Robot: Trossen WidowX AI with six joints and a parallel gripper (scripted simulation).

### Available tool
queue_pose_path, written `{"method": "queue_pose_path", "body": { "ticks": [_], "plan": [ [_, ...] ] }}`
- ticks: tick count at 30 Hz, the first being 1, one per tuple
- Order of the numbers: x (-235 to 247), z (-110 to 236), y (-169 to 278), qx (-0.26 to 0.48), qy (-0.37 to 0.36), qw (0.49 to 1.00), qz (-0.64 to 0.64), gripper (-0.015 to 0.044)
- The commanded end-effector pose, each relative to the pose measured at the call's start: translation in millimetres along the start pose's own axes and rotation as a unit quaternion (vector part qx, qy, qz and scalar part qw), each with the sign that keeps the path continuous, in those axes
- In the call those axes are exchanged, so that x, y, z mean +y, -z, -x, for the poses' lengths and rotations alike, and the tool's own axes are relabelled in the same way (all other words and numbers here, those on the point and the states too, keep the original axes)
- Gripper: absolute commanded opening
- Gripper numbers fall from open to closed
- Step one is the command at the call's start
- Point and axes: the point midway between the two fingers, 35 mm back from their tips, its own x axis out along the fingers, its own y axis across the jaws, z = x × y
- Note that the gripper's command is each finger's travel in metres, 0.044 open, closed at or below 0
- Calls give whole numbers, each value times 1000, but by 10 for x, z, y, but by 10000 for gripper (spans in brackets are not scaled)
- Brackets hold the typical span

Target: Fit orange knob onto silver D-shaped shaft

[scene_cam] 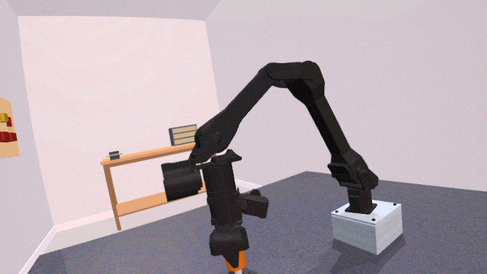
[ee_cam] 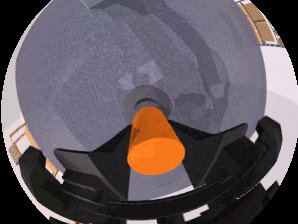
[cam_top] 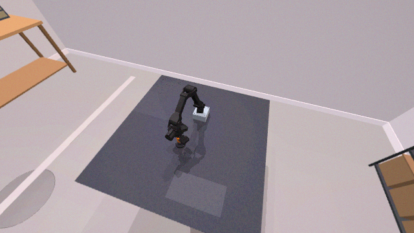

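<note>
The orange knob (cam_top: pixel 178 140) (scene_cam: pixel 242 260) (ee_cam: pixel 156 156) is roughly upright between the two black fingers of my gripper (ee_cam: pixel 151 126), which is shut on it. The round grey pedestal (cam_top: pixel 180 145) (ee_cam: pixel 130 106) is directly below the knob. In the exterior view a short piece of the silver shaft (scene_cam: pixel 238 272) shows under the knob's lower edge, so the knob is not down on the pedestal. The pedestal is mostly cut off by the bottom edge there. The knob's hole and the flat side of the shaft are hidden, so their alignment cannot be told.
The arm's white base block (cam_top: pixel 200 117) (scene_cam: pixel 388 234) stands on the dark mat (cam_top: pixel 233 145), behind the pedestal in the top view. A wooden table (cam_top: pixel 32 71) (scene_cam: pixel 142 155) stands away from the mat. A shelf with brown boxes (cam_top: pixel 396 171) is at the far right.
</note>
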Motion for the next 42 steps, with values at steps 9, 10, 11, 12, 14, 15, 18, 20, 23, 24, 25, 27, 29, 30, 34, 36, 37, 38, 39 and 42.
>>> {"method": "queue_pose_path", "body": {
  "ticks": [9, 10, 11, 12, 14, 15, 18, 20, 23, 24, 25, 27, 29, 30, 34, 36, 37, 38, 39, 42],
  "plan": [
    [2, -17, -3, 2, -1, 1000, 4, 0],
    [3, -8, -6, 2, -1, 1000, 4, 0],
    [5, 2, -9, 2, -1, 1000, 4, 0],
    [7, 13, -14, 2, -1, 1000, 4, 0],
    [10, 23, -22, 2, -1, 1000, 4, 0],
    [14, 28, -29, 2, -1, 1000, 4, 0],
    [16, 32, -31, 2, -1, 1000, -23, 0],
    [17, 36, -31, 2, -1, 998, -61, 0],
    [19, 40, -27, 2, 0, 988, -152, 0],
    [20, 41, -25, 2, 0, 982, -187, 0],
    [20, 41, -23, 2, 0, 975, -221, 0],
    [21, 40, -18, 2, 0, 957, -289, 0],
    [22, 37, -13, 2, 0, 935, -355, 0],
    [22, 35, -11, 2, 0, 922, -387, 0],
    [22, 21, -8, 2, 0, 859, -512, 0],
    [22, 12, -10, 2, 1, 821, -570, 0],
    [22, 8, -11, 2, 1, 801, -599, 0],
    [22, 4, -13, 2, 1, 780, -626, 0],
    [22, 1, -14, 2, 1, 757, -653, 0],
    [23, -5, -23, 2, 1, 685, -729, 0]
  ]
}}
